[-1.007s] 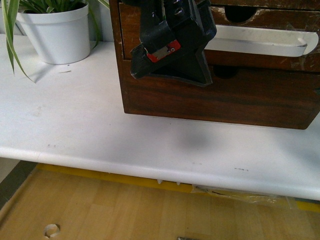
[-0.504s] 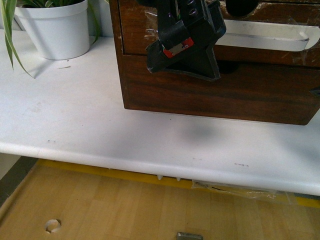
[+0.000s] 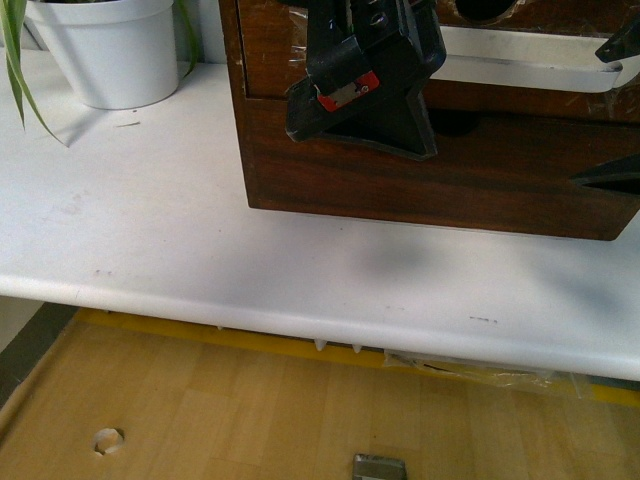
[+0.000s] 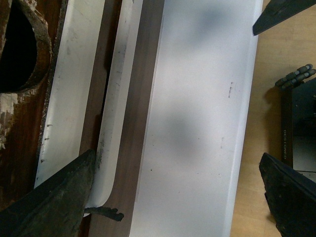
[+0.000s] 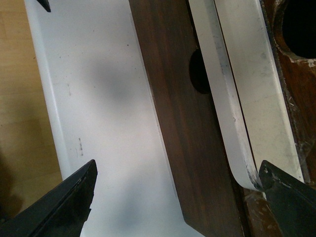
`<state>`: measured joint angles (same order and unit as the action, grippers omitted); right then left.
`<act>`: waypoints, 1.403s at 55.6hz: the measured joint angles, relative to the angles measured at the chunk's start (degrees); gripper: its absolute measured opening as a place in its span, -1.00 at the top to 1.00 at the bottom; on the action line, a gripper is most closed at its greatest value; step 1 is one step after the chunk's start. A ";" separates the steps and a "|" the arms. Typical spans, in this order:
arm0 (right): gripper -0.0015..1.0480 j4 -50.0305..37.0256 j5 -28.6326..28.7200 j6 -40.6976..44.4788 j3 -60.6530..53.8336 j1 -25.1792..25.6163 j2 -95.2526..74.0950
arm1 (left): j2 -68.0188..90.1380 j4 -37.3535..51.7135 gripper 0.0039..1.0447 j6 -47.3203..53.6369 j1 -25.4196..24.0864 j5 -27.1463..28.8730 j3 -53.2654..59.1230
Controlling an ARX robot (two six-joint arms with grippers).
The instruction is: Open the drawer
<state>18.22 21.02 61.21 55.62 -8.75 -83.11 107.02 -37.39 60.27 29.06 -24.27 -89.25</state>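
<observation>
One white tabletop (image 3: 150, 230) spans the front view, with wood floor (image 3: 250, 410) below its near edge. On it stands a dark wooden chest (image 3: 232, 100), set toward the right. The drawer (image 3: 540, 100) sits high in the chest, above a plain lower front (image 3: 450, 180); I cannot tell whether it is pulled out at all. A white plant pot (image 3: 110, 55) stands on the tabletop well to the chest's left. The drawer's long white bar handle (image 3: 520, 60) runs across its face, and there is a half-round notch (image 3: 490, 8) in the chipped edge above. Left claw (image 4: 177, 157): released, jaws spread wide. It is at the handle's left end, and in its wrist view one finger (image 4: 54, 197) is just beside the bar's curved tip; I cannot confirm contact. Right claw (image 5: 177, 168): also released, jaws wide. It is at the handle's right end, with one finger (image 5: 291, 197) close against the bar's end. Neither claw grips anything.
</observation>
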 joint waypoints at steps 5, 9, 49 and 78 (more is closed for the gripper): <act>-0.83 -0.87 -0.39 -0.68 0.79 -0.42 -1.38 | 0.07 0.20 -0.89 0.00 0.00 -0.17 0.04; -0.83 -1.38 -1.05 -1.29 1.38 -0.79 -2.60 | 0.09 0.26 -0.89 0.00 0.00 -0.17 0.09; -0.83 9.38 1.84 5.70 2.60 -2.16 -2.25 | -2.54 -5.38 -0.89 7.58 0.57 0.55 2.54; -0.83 15.61 6.12 13.09 -5.33 -2.51 7.58 | -12.57 -5.55 -0.89 11.45 1.49 -0.39 14.56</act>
<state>33.82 27.14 74.30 50.28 -11.27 -75.53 94.45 -42.94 71.72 30.55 -24.67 -74.70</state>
